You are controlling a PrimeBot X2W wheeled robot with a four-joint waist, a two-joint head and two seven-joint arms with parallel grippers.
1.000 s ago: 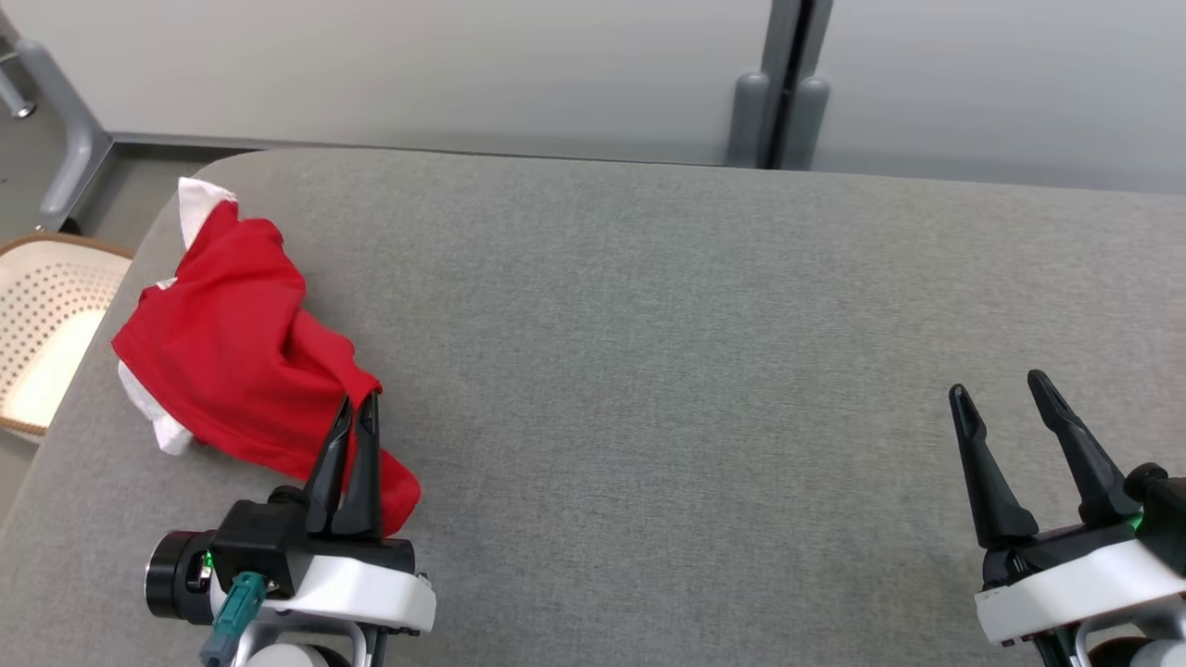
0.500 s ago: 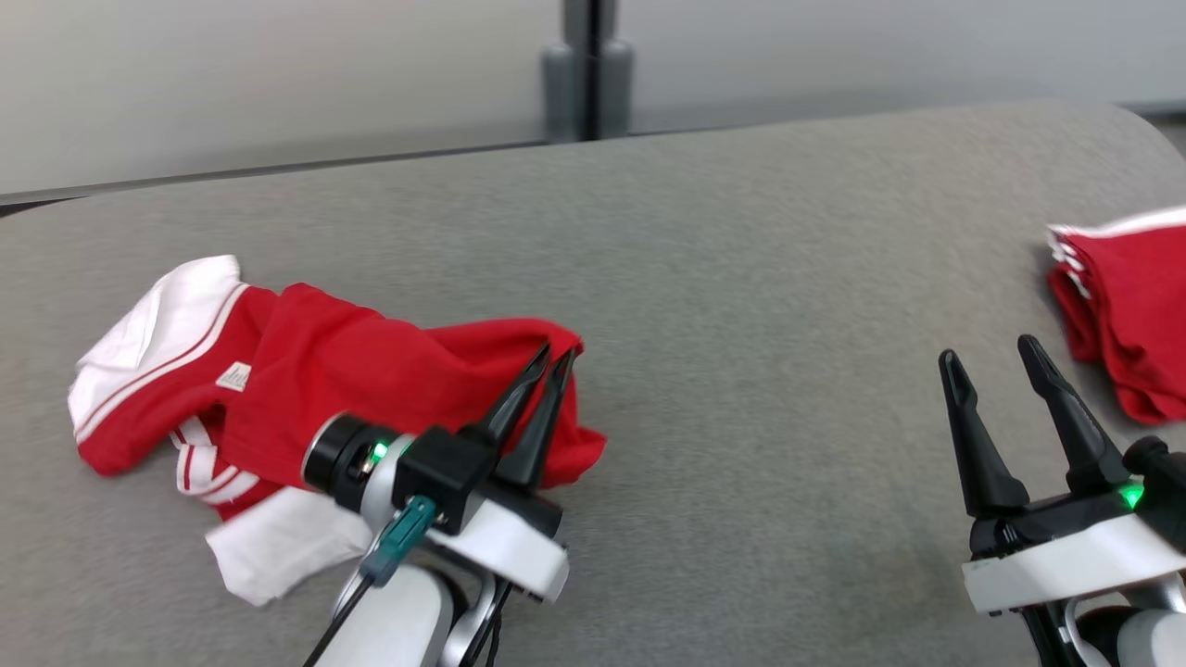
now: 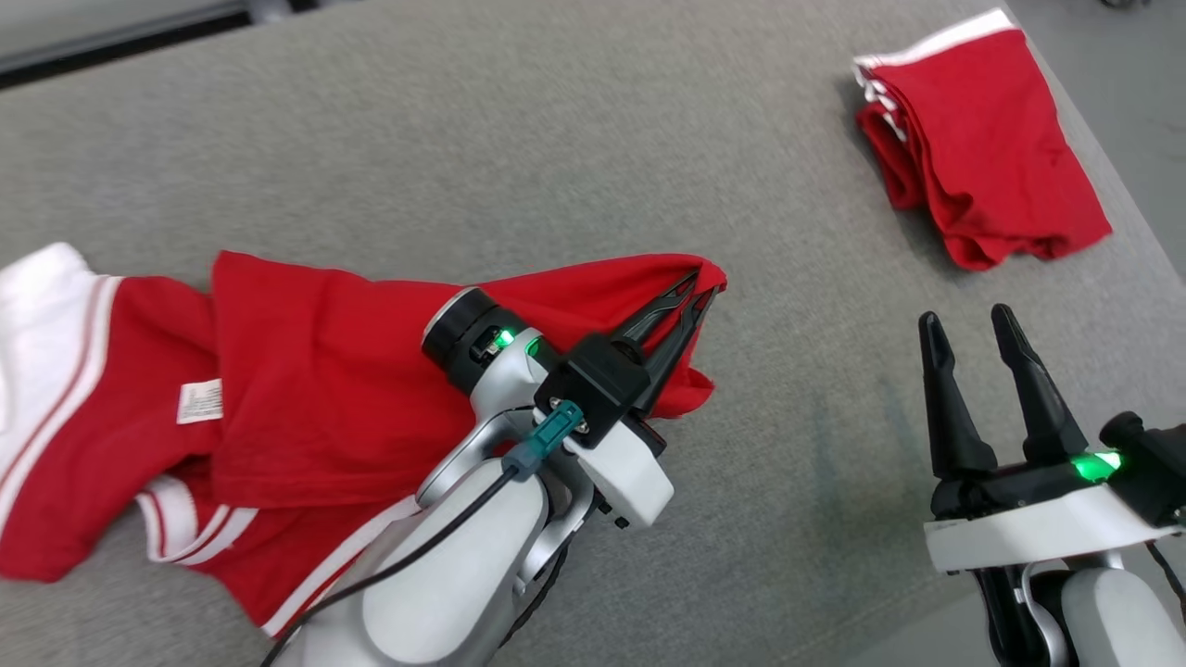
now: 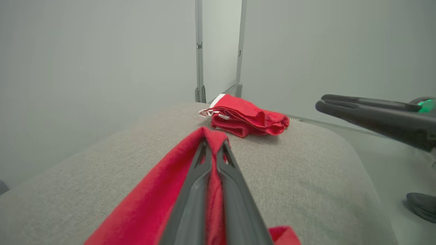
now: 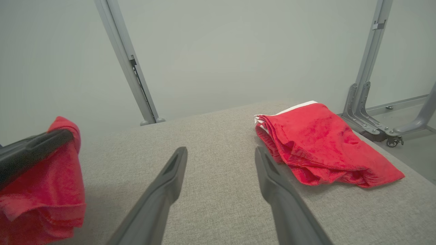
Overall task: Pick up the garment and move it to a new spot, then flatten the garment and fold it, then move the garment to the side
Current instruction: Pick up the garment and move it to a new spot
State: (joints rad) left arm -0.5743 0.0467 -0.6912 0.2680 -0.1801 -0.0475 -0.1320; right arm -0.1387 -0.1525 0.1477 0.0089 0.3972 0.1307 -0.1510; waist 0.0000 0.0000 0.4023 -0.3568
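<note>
The garment (image 3: 315, 371) is a red shirt with white trim, crumpled across the left half of the grey cushioned table (image 3: 519, 148). My left gripper (image 3: 697, 289) is shut on a red fold at the garment's right end, lifting it a little; the left wrist view shows that fold (image 4: 207, 136) pinched between the fingers (image 4: 196, 190). The garment's white collar and sleeve bands trail toward the left edge. My right gripper (image 3: 964, 324) hovers open at the lower right with nothing between its fingers (image 5: 272, 170); the right wrist view also shows the held garment (image 5: 44, 183) at its left.
A second red garment (image 3: 982, 139), folded, lies at the table's far right corner and also appears as the folded garment (image 5: 323, 146) ahead of the right gripper. Grey wall panels and metal frame legs (image 5: 361, 98) stand beyond the table edge.
The head camera has swung right, bringing the folded garment into view. My left gripper, still shut on the red fabric, has dragged the garment rightward toward the table's middle. The right gripper stays open.
</note>
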